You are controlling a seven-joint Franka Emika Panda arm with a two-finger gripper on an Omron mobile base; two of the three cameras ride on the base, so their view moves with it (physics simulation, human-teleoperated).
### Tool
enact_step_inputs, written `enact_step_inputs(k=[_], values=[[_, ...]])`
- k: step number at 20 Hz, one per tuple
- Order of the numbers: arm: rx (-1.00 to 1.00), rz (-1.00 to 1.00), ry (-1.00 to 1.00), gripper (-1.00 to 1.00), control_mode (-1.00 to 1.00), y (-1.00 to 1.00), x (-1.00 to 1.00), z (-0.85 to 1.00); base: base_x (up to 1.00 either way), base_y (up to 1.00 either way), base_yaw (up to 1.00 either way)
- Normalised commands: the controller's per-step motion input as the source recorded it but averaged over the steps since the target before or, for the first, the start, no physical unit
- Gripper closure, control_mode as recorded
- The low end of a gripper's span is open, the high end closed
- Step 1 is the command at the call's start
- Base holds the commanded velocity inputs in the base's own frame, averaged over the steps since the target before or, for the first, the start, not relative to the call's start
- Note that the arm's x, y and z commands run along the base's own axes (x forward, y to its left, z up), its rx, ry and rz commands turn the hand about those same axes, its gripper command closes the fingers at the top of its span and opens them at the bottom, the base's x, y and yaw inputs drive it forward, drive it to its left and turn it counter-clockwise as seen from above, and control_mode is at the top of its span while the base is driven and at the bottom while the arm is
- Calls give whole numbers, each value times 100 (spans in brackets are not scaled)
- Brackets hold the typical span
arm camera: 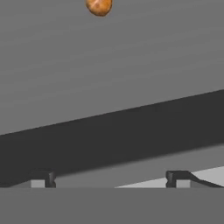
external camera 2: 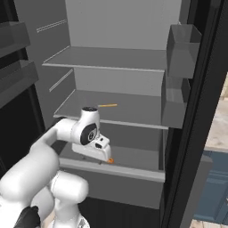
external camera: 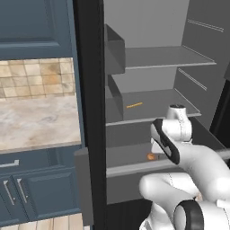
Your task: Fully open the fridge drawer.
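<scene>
I see blue cabinets (external camera: 31, 27) at ten o'clock in my left base view, beige tiled backsplash (external camera: 36, 78) and marble countertop (external camera: 36, 121) at nine, blue drawers with silver handles (external camera: 20, 191) at seven, wood floor (external camera: 54, 223) below.

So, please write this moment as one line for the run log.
drawer: fridge drawer partly pulled out | claw: open, at the drawer's front rim | inside: small orange item | shelf above: thin orange stick
</scene>
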Motion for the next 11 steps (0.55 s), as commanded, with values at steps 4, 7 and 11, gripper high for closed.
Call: enact_step_inputs(k=[4,7,11], values=[[2,-6,8,-100,-100,-19,-90,-20,0,0,0],[6,-4,-2,-100,-100,-8,-69,1,0,0,0],[7,-1,-19,-100,-100,-3,-66,35,0,0,0]])
